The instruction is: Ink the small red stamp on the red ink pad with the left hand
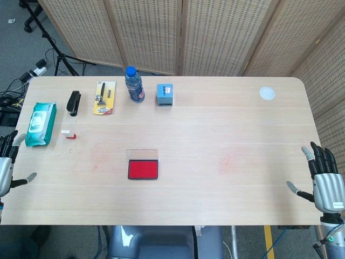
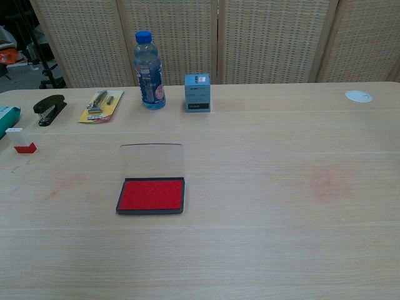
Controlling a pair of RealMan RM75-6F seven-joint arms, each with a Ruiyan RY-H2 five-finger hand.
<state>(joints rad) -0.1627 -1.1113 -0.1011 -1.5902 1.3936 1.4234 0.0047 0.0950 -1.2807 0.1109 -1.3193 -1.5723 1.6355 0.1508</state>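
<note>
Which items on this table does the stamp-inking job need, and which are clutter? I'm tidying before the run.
Needed:
small red stamp with clear top
open red ink pad in black tray
left hand, open at the table edge

Clutter:
black stapler
blue-capped water bottle
blue-grey box
green wet-wipes pack
yellow carded razor
white round disc

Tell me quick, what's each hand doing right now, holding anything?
Left hand: open, fingers apart, holding nothing, at the table's left edge.
Right hand: open, fingers spread, holding nothing, at the table's right edge.
</note>
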